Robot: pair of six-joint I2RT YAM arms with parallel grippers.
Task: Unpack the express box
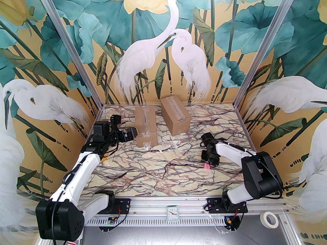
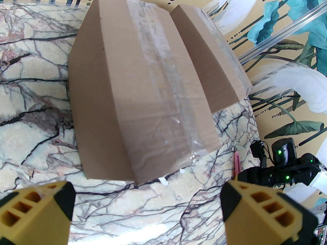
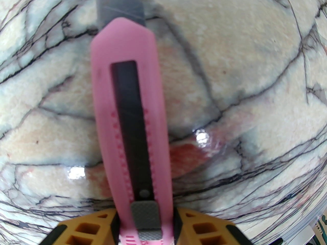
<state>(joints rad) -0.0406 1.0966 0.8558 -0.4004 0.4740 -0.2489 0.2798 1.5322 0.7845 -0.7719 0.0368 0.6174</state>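
Right gripper (image 3: 147, 214) clamped on pink knife (image 3: 127, 90) — blade out, left gripper (image 2: 147, 195) wide open by taped box (image 2: 132, 90).

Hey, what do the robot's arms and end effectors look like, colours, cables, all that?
The left arm and right arm have white link shells, black joint housings and thin black cables. The left end effector and right end effector have yellow fingers with square cut-outs and black pads.
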